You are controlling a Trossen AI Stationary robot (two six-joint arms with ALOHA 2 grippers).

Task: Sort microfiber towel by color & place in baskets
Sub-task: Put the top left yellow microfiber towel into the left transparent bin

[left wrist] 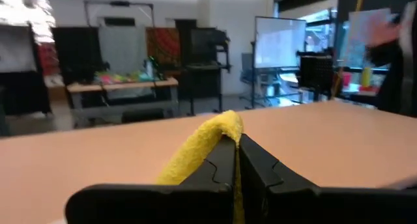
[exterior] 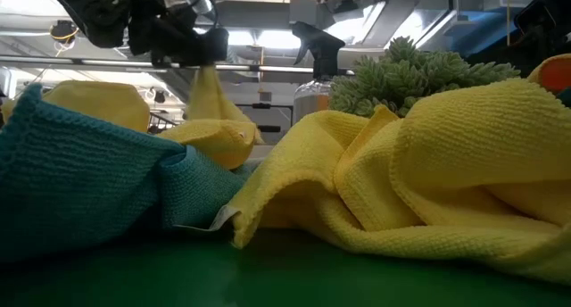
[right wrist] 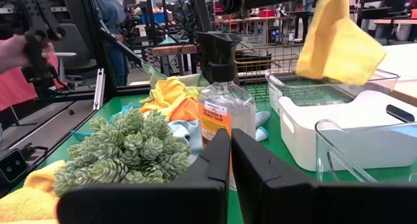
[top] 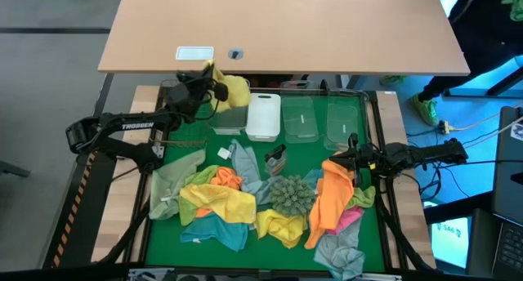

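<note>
Over a green mat (top: pixel 176 250) heaped with towels (top: pixel 225 201), below a tan tabletop (top: pixel 327 24) and a cluttered workshop, the left gripper (top: pixel 214 86) pinches a yellow towel (top: pixel 233 91) above the baskets (top: pixel 298 118), while the right gripper (top: pixel 341 156) hovers nearby, fingers pressed together.

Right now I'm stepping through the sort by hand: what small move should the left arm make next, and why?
Probably lower a little, then open. The left hand is shut on a yellow microfiber towel hanging above the clear plastic basket left of the opaque white basket.
</note>
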